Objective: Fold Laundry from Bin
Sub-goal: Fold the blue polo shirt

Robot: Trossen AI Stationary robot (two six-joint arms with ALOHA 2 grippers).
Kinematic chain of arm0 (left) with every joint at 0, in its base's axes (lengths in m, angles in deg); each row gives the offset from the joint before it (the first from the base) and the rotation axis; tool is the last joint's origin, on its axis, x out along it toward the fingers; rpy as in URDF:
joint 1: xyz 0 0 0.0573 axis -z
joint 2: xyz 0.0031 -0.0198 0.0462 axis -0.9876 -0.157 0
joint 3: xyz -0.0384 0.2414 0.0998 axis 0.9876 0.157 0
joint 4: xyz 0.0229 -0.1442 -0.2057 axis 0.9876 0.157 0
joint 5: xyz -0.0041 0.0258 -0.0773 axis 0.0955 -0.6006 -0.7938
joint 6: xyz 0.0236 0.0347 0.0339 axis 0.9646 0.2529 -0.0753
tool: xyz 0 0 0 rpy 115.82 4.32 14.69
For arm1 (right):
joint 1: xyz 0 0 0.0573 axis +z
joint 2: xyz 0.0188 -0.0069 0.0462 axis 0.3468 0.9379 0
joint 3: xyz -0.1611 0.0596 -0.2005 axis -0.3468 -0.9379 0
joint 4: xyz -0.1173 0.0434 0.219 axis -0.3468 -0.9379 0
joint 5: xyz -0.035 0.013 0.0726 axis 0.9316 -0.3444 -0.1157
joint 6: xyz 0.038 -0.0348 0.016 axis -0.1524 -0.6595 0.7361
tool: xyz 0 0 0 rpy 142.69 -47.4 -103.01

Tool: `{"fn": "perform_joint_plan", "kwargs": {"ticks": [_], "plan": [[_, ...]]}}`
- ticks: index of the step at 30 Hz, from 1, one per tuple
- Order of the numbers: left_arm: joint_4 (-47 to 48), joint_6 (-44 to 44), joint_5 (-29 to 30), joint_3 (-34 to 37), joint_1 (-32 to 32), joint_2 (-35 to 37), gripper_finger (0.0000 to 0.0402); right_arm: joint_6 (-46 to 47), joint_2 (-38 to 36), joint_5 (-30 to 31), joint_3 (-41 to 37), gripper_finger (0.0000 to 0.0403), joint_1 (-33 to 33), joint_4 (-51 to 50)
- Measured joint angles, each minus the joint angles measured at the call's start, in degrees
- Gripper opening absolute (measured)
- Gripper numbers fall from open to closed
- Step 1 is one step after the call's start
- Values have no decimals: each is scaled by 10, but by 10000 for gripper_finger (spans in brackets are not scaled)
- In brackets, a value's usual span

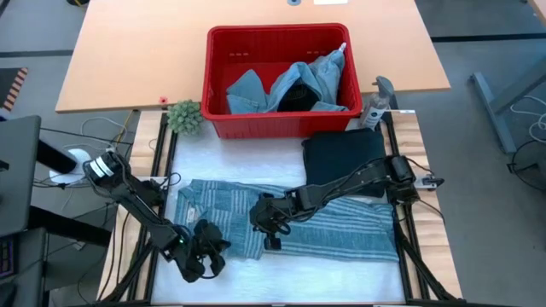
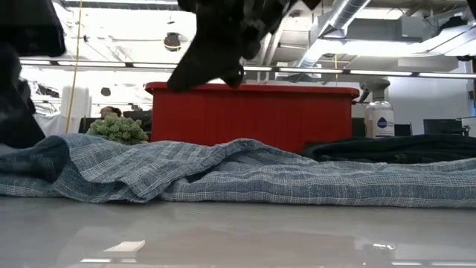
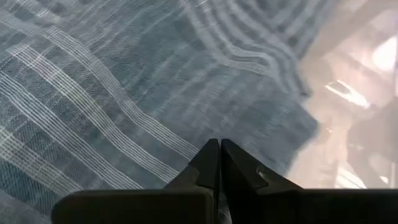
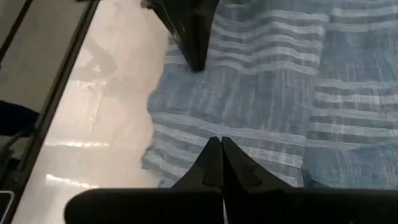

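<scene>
- High view: the red bin (image 1: 278, 41) sits at upper centre of the frame, holding light blue denim pieces (image 1: 252, 92) and a dark garment (image 1: 298, 95). Below it the blue-grey striped cloth (image 1: 341, 230) lies spread across the lower middle of the white work surface (image 1: 247, 149), and a folded black garment (image 1: 341, 158) lies just above the cloth's right part. The left gripper (image 1: 207, 253) is at lower left, at the cloth's left edge; the right gripper (image 1: 271, 228) is near the centre, over the cloth. A small green plant (image 1: 184, 117) stands left of the bin and a spray bottle (image 1: 376, 104) at its right.
- Low view: the striped cloth (image 2: 238, 175) lies rumpled across the middle of the frame, the bin (image 2: 253, 112) behind it. A dark arm hangs from the top centre; it is the right arm.
- Left wrist view: the left gripper (image 3: 220, 153) has its fingers pressed together, with no cloth seen between them, above the striped cloth (image 3: 112, 93).
- Right wrist view: the right gripper (image 4: 221, 150) also has its fingers pressed together, empty, over the cloth's ragged edge (image 4: 155, 124).
</scene>
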Motion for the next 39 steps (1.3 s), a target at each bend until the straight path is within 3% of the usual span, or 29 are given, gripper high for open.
{"fn": "perform_joint_plan", "kwargs": {"ticks": [11, 25, 31, 39], "plan": [[-2, 2, -58, 27, -45, -12, 4, 17, 35, 2, -52, 15, -21, 44], [32, 1, -149, 27, -16, 12, 4, 34, 73, -7, -49, 15, -34, 20], [50, -5, -134, 28, -17, 57, 4, 37, 74, -6, -49, 15, -38, 23], [77, 34, -45, 28, -35, 142, 4, 36, 74, -7, -49, 16, -38, 23]]}}
